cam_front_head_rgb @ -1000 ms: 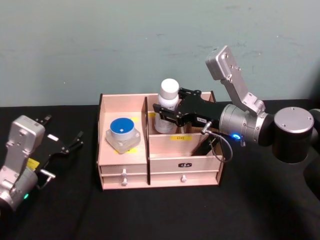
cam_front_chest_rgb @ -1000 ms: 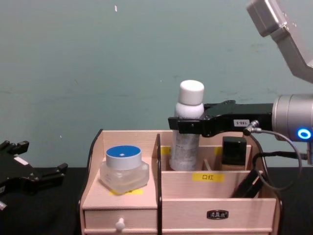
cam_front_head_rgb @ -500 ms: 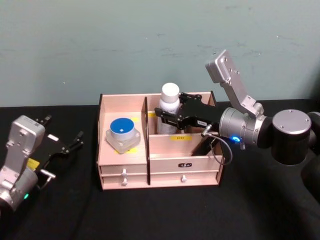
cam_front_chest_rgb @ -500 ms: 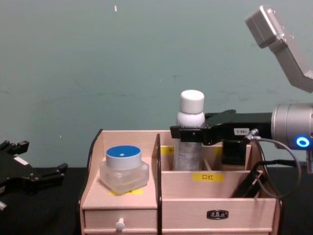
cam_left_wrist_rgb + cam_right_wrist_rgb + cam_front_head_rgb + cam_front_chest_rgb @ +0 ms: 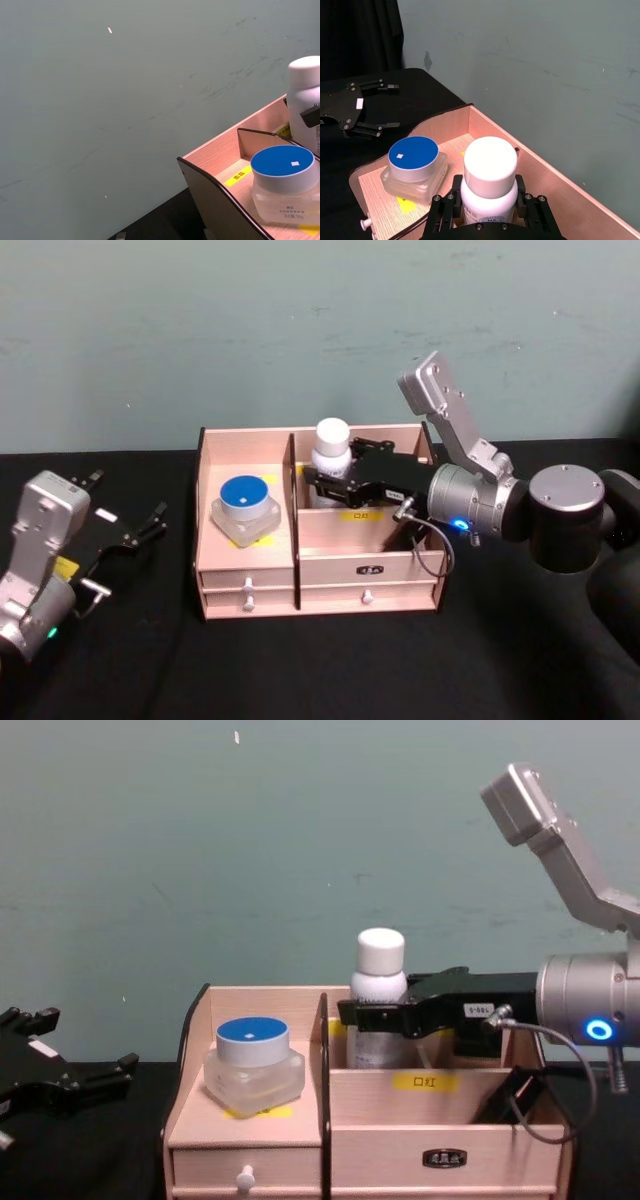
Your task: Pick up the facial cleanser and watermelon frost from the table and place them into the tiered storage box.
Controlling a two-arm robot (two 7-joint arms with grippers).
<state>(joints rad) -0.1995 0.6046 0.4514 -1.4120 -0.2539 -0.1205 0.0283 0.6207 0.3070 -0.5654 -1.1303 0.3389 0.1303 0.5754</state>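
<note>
Change: white bottle (image 5: 331, 459) sits lower than a second ago, body now down in the back compartment; right arm dropped with it.
Right gripper (image 5: 335, 480): reaches in from 3 o'clock over the tiered storage box (image 5: 318, 565); jaws clenched on the bottle just under its cap. Right wrist view shows black fingers (image 5: 443, 207) on both sides of the bottle's shoulder (image 5: 487, 201).
White bottle: upright, white cap (image 5: 381, 951) clear above the box's back wall in the chest view; lower body hidden behind the yellow-labelled divider (image 5: 432, 1081). Whether it touches the compartment floor: can't tell.
Blue-lidded jar (image 5: 245, 507): clear squarish jar, round blue lid, resting in the box's left compartment, at 9 o'clock of the bottle, apart from it with the dark-edged partition (image 5: 324, 1060) between. Also seen in left wrist view (image 5: 285, 180) and right wrist view (image 5: 414, 166).
Tiered storage box: pale pink wood, on the black bench (image 5: 320, 670), three drawers at the front with white knobs (image 5: 248, 604).
Left gripper (image 5: 128, 523): parked on the bench at 9 o'clock of the box, well apart from it; jaws spread, holding nothing. Visible far off in the right wrist view (image 5: 367, 107).
Background: teal wall (image 5: 300, 330) behind the bench.
</note>
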